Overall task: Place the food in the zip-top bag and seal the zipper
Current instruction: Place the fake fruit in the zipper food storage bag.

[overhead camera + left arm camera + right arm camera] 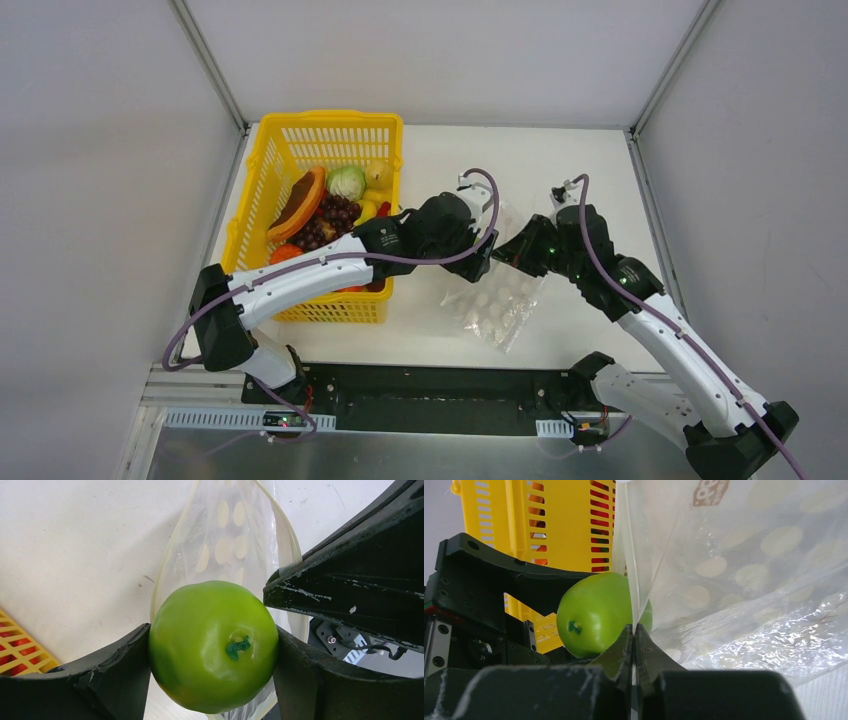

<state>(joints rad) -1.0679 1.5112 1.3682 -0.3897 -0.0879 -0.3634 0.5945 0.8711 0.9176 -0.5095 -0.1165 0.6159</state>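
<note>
My left gripper [212, 652] is shut on a green toy apple [212, 645], one finger on each side of it. The apple hangs at the open mouth of the clear polka-dot zip-top bag [225, 535]. The zipper [160, 580] shows as a pale strip looping round that mouth. My right gripper [634, 627] is shut on the bag's mouth edge and holds it up, with the apple [594, 612] just to its left. In the top view both grippers meet above the bag [495, 305], which hangs from the right one. More food [330, 215] lies in the yellow basket [270, 160].
The yellow basket stands left of the bag, close beside my left arm [300, 280]. White walls close off the table at the back and both sides. The right gripper's black finger [350, 585] fills the right of the left wrist view.
</note>
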